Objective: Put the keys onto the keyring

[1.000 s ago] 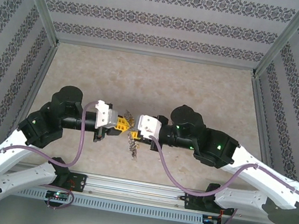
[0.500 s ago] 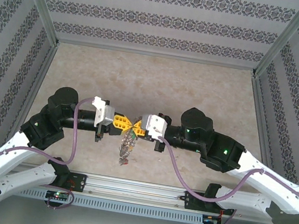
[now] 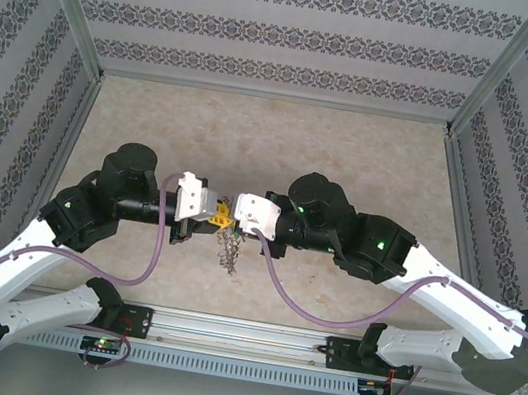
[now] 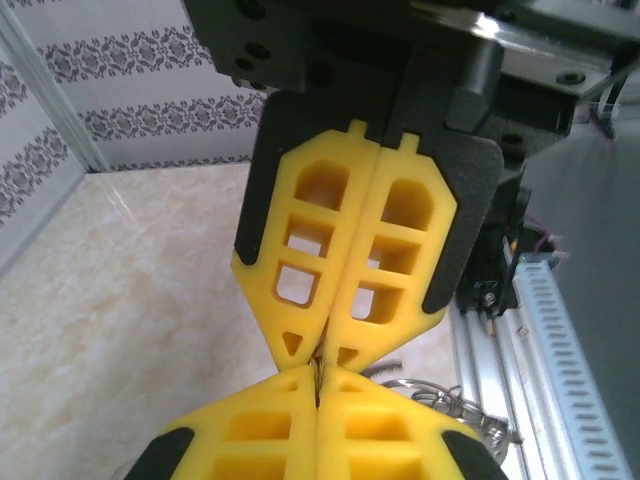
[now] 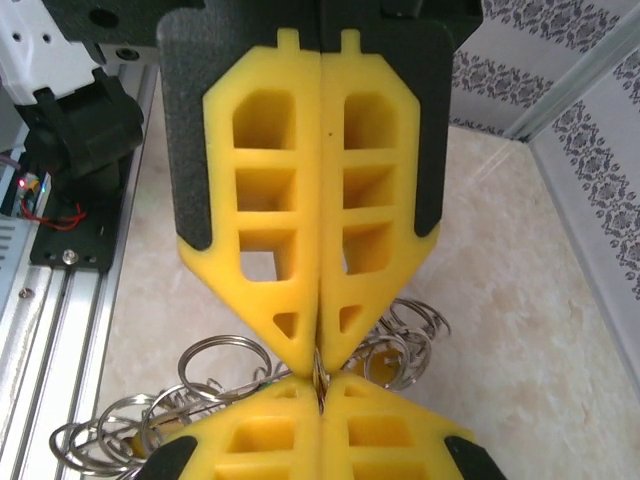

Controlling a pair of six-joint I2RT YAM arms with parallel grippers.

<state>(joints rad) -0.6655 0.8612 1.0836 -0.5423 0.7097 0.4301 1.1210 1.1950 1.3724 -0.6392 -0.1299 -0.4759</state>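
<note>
Where the two arms meet over the bench [image 3: 282, 150], midway between its left and right edges and closer to the near edge than the far one, the left claw [image 3: 219, 216] and the right claw [image 3: 238, 215] face each other tip to tip. Both are clenched, yellow fingers [image 5: 265, 225] pressed flat together, and each nips the thin wire of the keyring [image 3: 229, 249] at the same spot. Its fringe of small silvery loops droops from the pinch toward the near edge. That fringe hangs clear of the bench. From the right wrist, the loops spread to either side beneath the fingertips.
</note>
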